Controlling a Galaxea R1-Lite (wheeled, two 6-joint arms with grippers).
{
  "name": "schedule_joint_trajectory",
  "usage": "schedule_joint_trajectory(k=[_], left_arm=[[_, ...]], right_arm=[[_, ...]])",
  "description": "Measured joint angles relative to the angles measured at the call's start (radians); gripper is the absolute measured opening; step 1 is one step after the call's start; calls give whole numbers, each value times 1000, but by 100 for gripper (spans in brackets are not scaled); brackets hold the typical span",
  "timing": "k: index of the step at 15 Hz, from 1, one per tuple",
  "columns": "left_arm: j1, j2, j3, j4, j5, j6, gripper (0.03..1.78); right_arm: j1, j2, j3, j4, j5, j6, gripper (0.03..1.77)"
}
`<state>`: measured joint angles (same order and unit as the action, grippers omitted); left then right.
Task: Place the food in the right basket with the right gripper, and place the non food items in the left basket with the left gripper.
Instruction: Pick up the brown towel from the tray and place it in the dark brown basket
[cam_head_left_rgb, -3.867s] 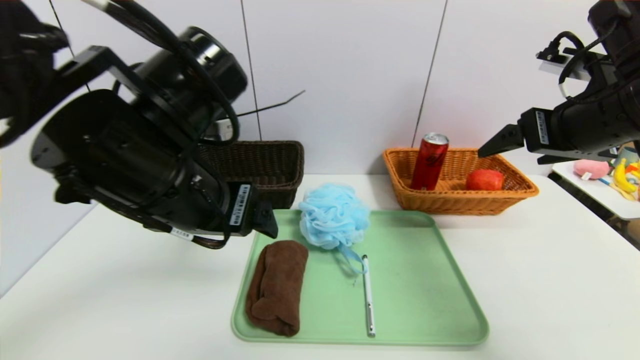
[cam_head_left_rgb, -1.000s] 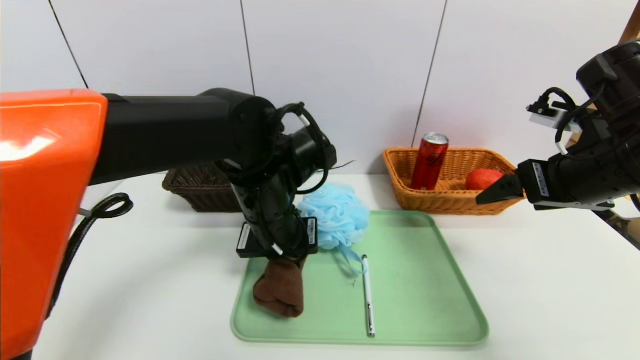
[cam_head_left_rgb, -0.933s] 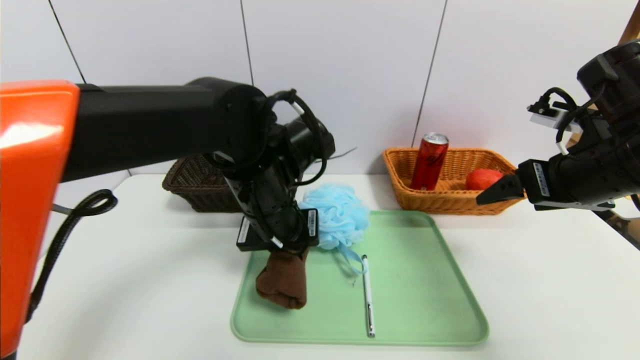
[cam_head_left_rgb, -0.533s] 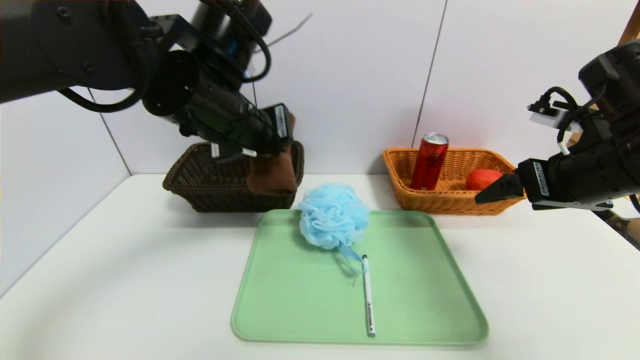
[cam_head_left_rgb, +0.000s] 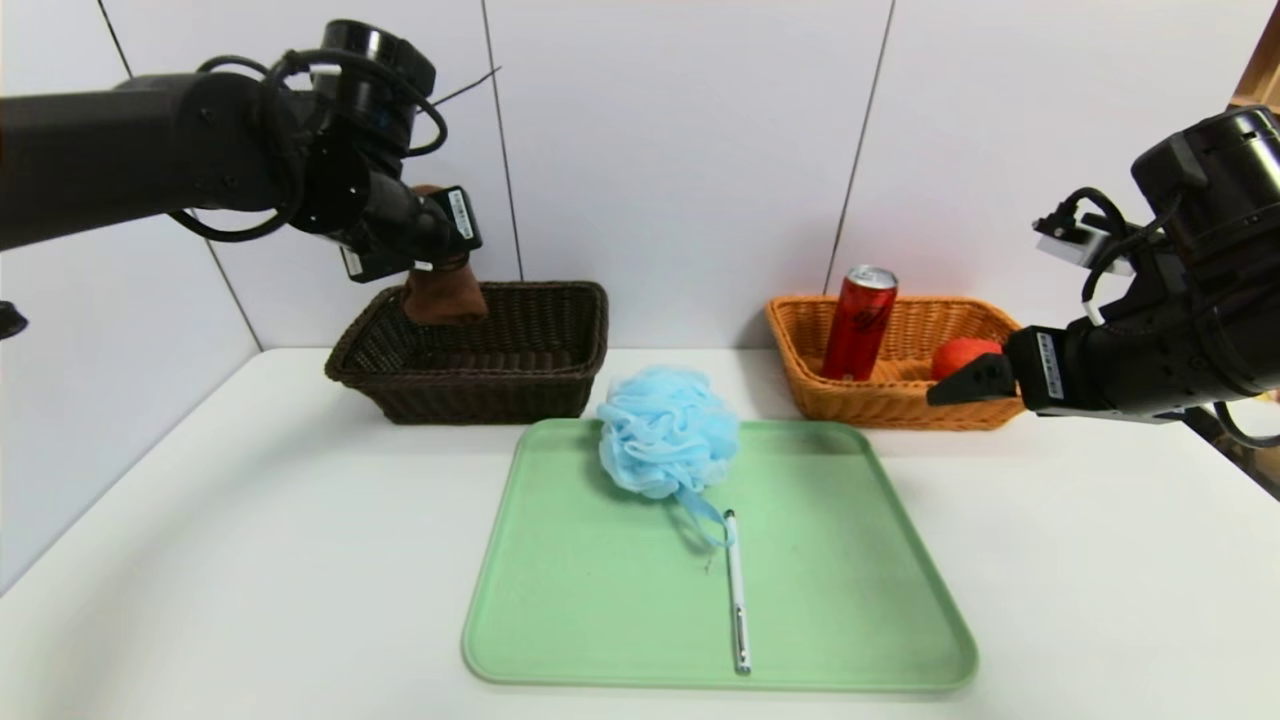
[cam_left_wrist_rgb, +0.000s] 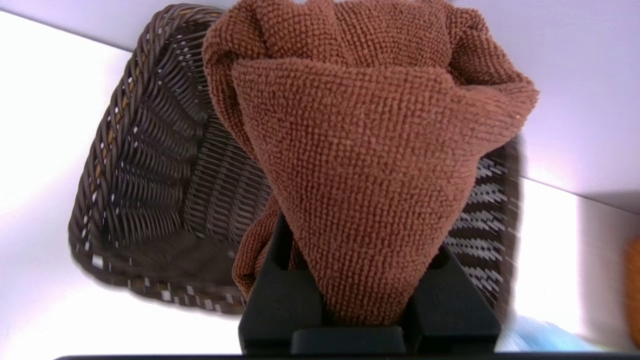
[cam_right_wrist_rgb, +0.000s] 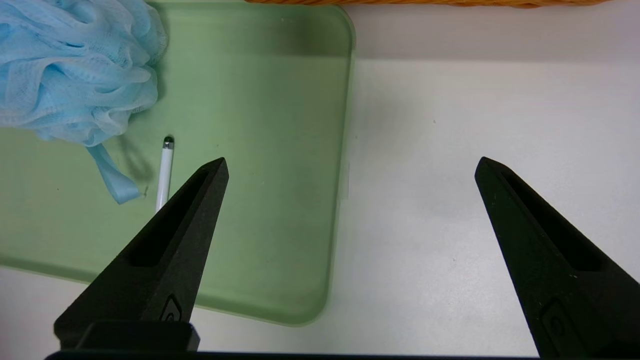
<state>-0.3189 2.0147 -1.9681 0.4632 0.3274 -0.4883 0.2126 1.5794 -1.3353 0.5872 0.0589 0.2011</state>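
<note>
My left gripper (cam_head_left_rgb: 432, 268) is shut on the rolled brown towel (cam_head_left_rgb: 443, 295) (cam_left_wrist_rgb: 370, 165), which hangs above the dark brown left basket (cam_head_left_rgb: 500, 385) (cam_left_wrist_rgb: 145, 165). The light-blue bath sponge (cam_head_left_rgb: 665, 430) (cam_right_wrist_rgb: 75, 70) and the white pen (cam_head_left_rgb: 737, 590) (cam_right_wrist_rgb: 165, 172) lie on the green tray (cam_head_left_rgb: 860, 620) (cam_right_wrist_rgb: 270, 150). The red can (cam_head_left_rgb: 858, 322) stands and the apple (cam_head_left_rgb: 965, 357) lies in the orange-tan right basket (cam_head_left_rgb: 900, 405). My right gripper (cam_head_left_rgb: 945, 392) (cam_right_wrist_rgb: 350, 165) hangs open and empty in front of that basket, over the tray's right edge.
The white table (cam_head_left_rgb: 250, 560) carries the tray in the middle and both baskets at the back, against a white wall. A side surface with colourful items is mostly hidden behind my right arm.
My left gripper took hold of the towel on the tray, lifted it and carried it back and to the left, over the dark basket. My right arm drifted slightly left.
</note>
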Motion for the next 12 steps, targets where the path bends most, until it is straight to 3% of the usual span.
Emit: schedule_joint_trajectory(k=[3,7,12], left_arm=[[40,86,0,-69,4,27,38],[85,179,0,-90,11,54,89],[101,193,0,-96,10,62,128]], right_arm=[[-1,0,2,0,-1,0,170],[-3,3,6,0,0,0,170],[-1,3,9,0,0,1,170]])
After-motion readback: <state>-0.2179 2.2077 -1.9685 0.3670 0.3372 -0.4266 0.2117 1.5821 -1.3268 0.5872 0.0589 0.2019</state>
